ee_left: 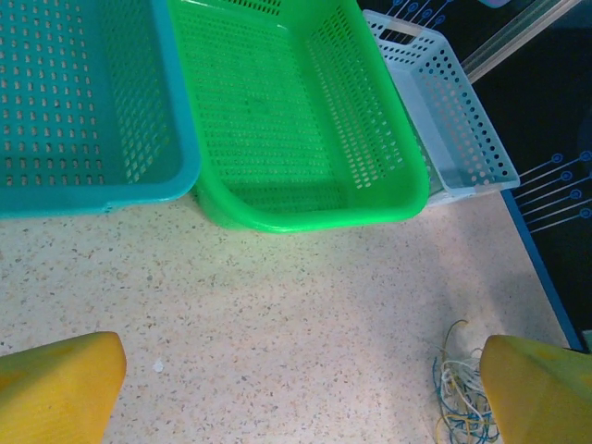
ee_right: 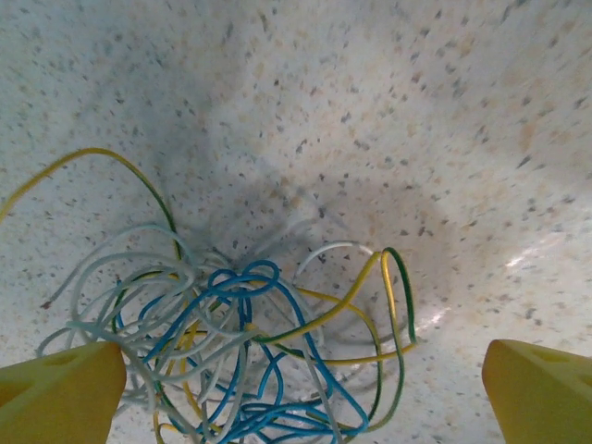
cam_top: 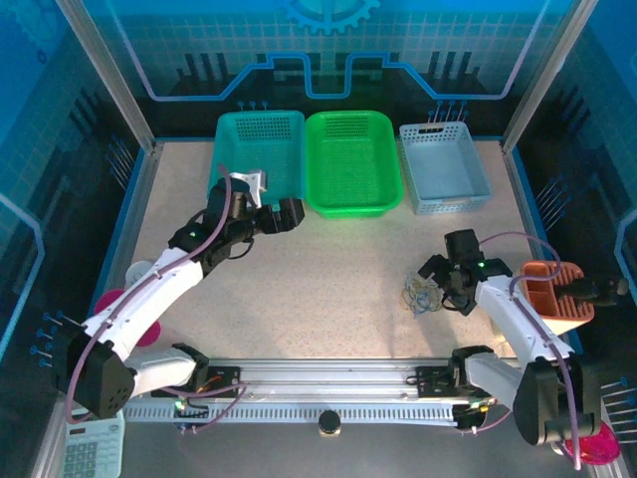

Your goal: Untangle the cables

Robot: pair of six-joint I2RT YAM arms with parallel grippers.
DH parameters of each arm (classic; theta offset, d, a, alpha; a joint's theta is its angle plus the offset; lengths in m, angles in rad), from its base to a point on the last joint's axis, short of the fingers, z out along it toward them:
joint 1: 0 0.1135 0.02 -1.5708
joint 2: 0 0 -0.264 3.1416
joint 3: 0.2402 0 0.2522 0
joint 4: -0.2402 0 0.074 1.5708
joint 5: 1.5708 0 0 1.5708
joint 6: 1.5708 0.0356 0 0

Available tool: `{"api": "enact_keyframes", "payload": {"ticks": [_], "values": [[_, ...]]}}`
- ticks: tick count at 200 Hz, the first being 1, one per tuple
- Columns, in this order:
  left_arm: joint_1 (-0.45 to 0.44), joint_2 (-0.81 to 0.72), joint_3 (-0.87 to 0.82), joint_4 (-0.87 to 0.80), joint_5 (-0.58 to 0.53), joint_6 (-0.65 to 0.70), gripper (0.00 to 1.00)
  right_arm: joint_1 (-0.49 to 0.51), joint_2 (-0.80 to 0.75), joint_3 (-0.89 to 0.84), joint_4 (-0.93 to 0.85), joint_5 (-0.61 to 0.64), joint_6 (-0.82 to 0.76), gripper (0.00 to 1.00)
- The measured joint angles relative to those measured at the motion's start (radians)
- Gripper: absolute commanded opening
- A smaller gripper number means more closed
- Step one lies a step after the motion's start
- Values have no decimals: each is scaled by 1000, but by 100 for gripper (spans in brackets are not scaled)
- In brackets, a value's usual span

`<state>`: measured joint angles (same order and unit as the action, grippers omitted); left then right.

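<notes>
The cables (cam_top: 420, 294) are a small clump of thin blue, white and yellow-green cords lying on the speckled table right of centre. Seen close in the right wrist view, the cables (ee_right: 240, 351) loop over one another between the two yellow fingertips. My right gripper (cam_top: 443, 286) (ee_right: 301, 398) hangs just above the clump, open, its fingers astride it. My left gripper (cam_top: 257, 189) (ee_left: 301, 398) is raised in front of the teal basket, open with nothing in it. The cables (ee_left: 458, 398) lie well away from it.
Three baskets stand in a row at the back: teal (cam_top: 257, 149), green (cam_top: 350, 204) and pale blue (cam_top: 443, 204). An orange holder (cam_top: 557, 294) sits at the right edge. A calculator (cam_top: 90, 448) lies at the near left, with pink items (cam_top: 129, 299) beside the arms.
</notes>
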<state>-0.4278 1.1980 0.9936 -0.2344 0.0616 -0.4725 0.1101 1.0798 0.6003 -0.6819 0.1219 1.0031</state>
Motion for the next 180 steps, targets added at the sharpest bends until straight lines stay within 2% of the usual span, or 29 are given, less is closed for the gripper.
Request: {"api": "enact_keyframes", "payload": {"ticks": [41,98,135,180], "values": [[-2,-2,2,1,0,0,99,26,66,-31,113,-80,61,100],[-3,-55,2,5,-4,-1,99,285,123,38,208,-85,198,100],[-4,-72,1,4,-8,-1,99,426,282,177,302,-90,263,100],[-5,-95,-19,-4,-31,-1,99,530,465,341,382,-108,281,100]]}}
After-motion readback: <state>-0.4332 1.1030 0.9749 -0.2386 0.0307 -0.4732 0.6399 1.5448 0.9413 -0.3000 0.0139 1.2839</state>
